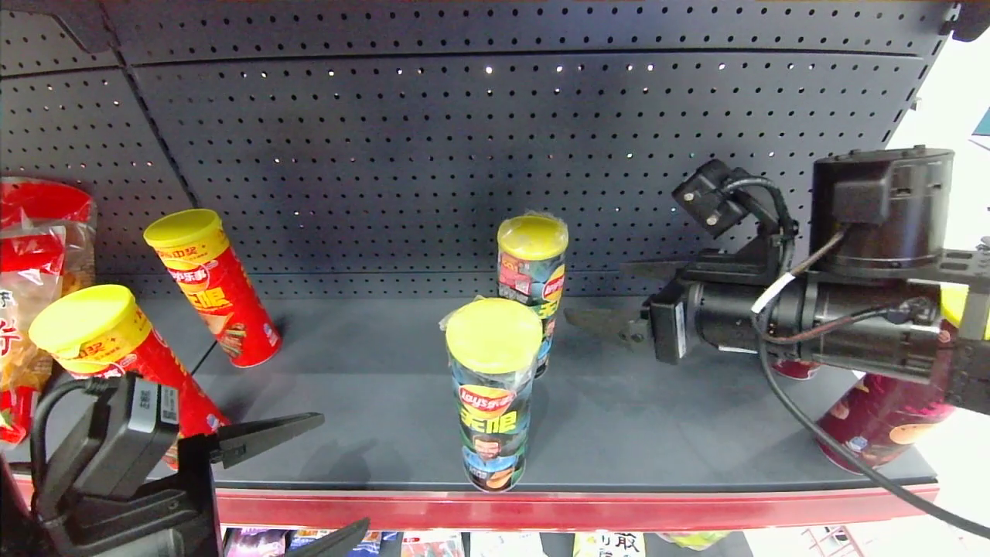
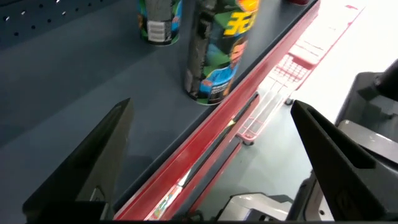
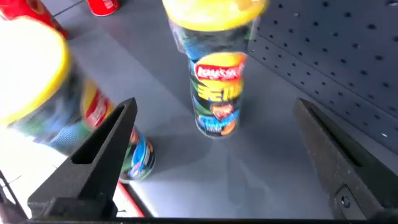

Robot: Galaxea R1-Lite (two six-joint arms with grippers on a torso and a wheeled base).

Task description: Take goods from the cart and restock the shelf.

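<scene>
Right tool (image 1: 595,294) is open and empty, pointing left along the dark grey shelf board (image 1: 371,371). Far dark printed cardboard chip can with yellow plastic lid (image 1: 532,271) stands upright just left of its fingertips, not touching, in line with the gap. Matching near can (image 1: 493,394) is upright by the red front lip (image 1: 580,510), left of the tool and nearer. Left tool (image 1: 340,472) is also open and empty, low at near left. Guess: a fresh pick is next, so right arm should back out rightward, clear of both cans
</scene>
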